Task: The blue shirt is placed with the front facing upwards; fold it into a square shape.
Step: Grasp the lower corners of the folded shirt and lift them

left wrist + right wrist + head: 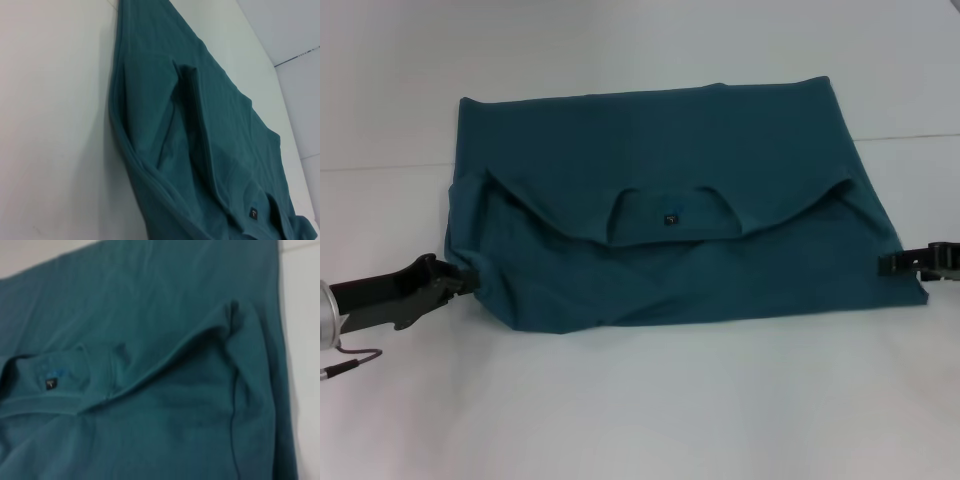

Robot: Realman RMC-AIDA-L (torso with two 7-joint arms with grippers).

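Left gripper (pixel 468 281): I have it low at the near left corner of the blue shirt (pixel 670 200), fingertips right at the cloth edge; whether the jaws are pinching fabric or merely touching it I cannot tell (the tips vanish against the fold).
Right gripper (pixel 886 264): it sits at the near right edge of the shirt, its dark tip meeting the cloth; jaw state not visible to me either.
Blue shirt: it lies on the white table (pixel 640 410), folded into a broad rectangle, with the collar part lying over the near part.
Collar: it faces up near the middle, with the small dark label (pixel 670 219) showing.
Lettering: a small pale letter shows on the dark collar label.
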